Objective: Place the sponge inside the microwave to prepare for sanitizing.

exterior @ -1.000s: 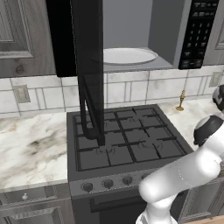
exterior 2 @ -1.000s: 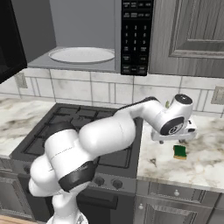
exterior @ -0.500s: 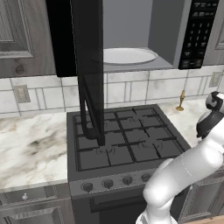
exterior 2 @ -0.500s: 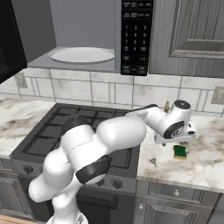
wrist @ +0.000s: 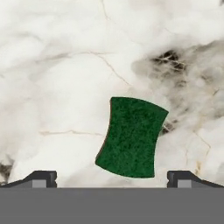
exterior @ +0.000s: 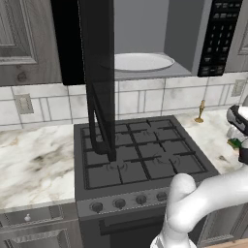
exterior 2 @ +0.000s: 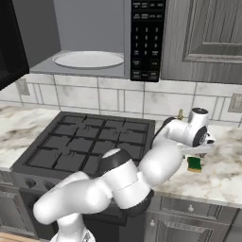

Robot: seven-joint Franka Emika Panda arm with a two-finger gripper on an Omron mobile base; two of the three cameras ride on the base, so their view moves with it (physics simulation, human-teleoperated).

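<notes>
1. Left base view: the microwave point(exterior: 145, 43) hangs over the stove point(exterior: 140, 160) with its door point(exterior: 99, 72) swung fully out, and the white turntable plate point(exterior: 138, 62) sits bare inside. The arm reaches far right; a sliver of green at the frame edge is probably the sponge point(exterior: 236, 143), though too little shows to be sure.

2. Right base view: the sponge point(exterior 2: 194, 164) lies flat on the marble counter point(exterior 2: 222, 170) to the right of the stove, just below the hand. A slim brass stand point(exterior 2: 180, 114) is behind the arm, near the wall.

3. Hand view: the gripper point(wrist: 112, 177) looks straight down with its fingers spread wide, one to each side of the sponge point(wrist: 131, 136), not yet touching it.

4. Risks: the sponge sits slightly skewed between the fingers, so closing on it could twist it or catch only a corner. Being soft, it could squash and slip during the lift. The open door juts out over the stove, so a careless swing could strike it.
</notes>
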